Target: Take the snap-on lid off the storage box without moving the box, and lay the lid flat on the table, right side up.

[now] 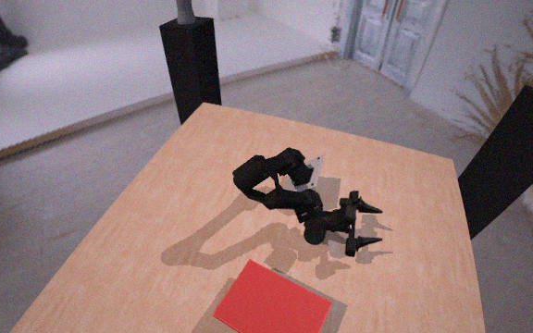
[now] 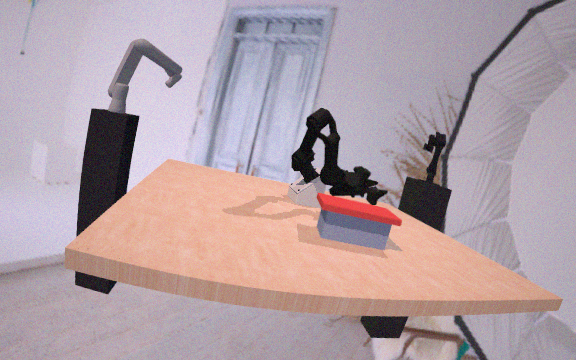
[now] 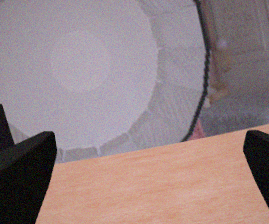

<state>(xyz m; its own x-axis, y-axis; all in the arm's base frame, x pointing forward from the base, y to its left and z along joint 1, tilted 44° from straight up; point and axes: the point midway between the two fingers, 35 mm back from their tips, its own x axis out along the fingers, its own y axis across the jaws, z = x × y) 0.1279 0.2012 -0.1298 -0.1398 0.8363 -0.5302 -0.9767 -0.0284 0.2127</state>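
Observation:
The storage box [image 2: 353, 234] is bluish and see-through and stands on the table [image 1: 146, 231] [image 2: 208, 250] [image 3: 150, 190]. The red lid [image 1: 273, 296] [image 2: 358, 210] sits on top of the box, right side up, and covers its opening. In the top view the lid is partly cut off by the bottom edge and hides the box. My gripper [image 1: 381, 226] [image 3: 153, 141] is open and empty. It is held above the table, away from the box and lid. The wrist view shows neither the box nor the lid.
The arm's pale base [image 1: 315, 173] [image 2: 303, 192] stands on the table behind the box. Black pedestals with other arms stand beyond the table edges, one at the left [image 2: 105, 175] and one at the right [image 2: 425, 202] in the exterior view.

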